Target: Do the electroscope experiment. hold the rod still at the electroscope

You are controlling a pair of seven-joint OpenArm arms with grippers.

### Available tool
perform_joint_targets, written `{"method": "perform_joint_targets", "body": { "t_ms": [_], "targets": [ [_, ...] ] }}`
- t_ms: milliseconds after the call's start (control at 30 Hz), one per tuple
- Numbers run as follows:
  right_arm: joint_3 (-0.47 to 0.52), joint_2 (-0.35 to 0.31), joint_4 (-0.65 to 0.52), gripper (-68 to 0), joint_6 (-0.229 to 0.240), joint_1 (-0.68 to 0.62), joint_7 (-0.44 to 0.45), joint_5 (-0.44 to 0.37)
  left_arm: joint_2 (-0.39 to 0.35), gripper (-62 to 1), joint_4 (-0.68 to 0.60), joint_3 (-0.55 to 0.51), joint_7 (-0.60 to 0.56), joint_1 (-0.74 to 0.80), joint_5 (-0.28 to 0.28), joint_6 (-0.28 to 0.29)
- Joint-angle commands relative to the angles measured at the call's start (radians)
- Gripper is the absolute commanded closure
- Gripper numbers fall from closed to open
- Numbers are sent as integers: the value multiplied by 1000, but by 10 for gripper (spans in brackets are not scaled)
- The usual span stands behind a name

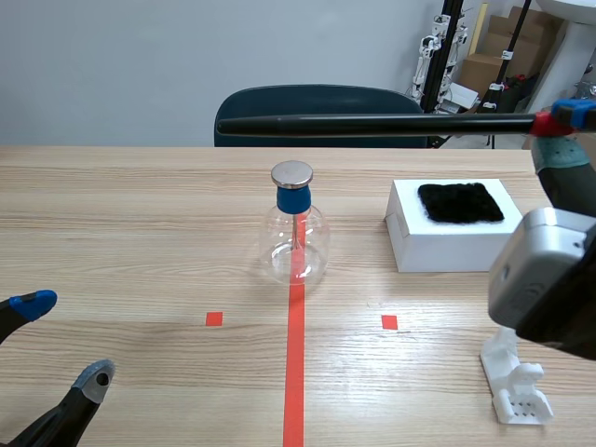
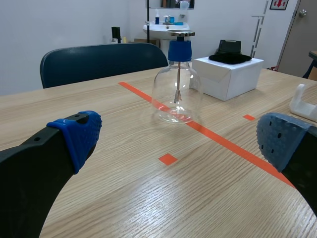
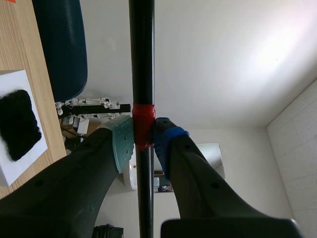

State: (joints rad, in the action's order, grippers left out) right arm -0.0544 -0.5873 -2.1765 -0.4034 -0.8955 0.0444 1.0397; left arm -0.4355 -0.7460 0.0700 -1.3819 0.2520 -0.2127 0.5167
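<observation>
Presently the right gripper (image 3: 142,135) is clamped on the black rod (image 1: 372,122) at its red band (image 3: 143,116), one pad on either side. The rod lies level, high over the table (image 1: 140,214). In the scene view it passes above the electroscope (image 1: 296,237) with a visible gap over the metal disc (image 1: 292,173), and its free end lies beyond the disc. The electroscope, with its blue cap (image 1: 292,198), stands upright on the long tape line (image 1: 294,372). The left gripper (image 1: 63,340) sits low at the near left, fingers wide apart, holding nothing, well apart from the electroscope. A white box (image 1: 447,247) with a black cloth (image 1: 460,202) on top stands right of the electroscope. A white stand (image 1: 515,382) is at the near right, and a dark chair (image 1: 317,102) is behind the table.
</observation>
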Motion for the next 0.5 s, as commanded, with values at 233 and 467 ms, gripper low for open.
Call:
{"method": "perform_joint_targets", "body": {
  "t_ms": [233,467],
  "targets": [
    [1,0,-10,-51,-18,17,0,5,-9,-623,-19,-3,-18,-3,10,-1],
    [1,0,-10,-51,-19,18,0,4,-9,-623,-19,-3,-18,-3,10,-1]
  ]
}}
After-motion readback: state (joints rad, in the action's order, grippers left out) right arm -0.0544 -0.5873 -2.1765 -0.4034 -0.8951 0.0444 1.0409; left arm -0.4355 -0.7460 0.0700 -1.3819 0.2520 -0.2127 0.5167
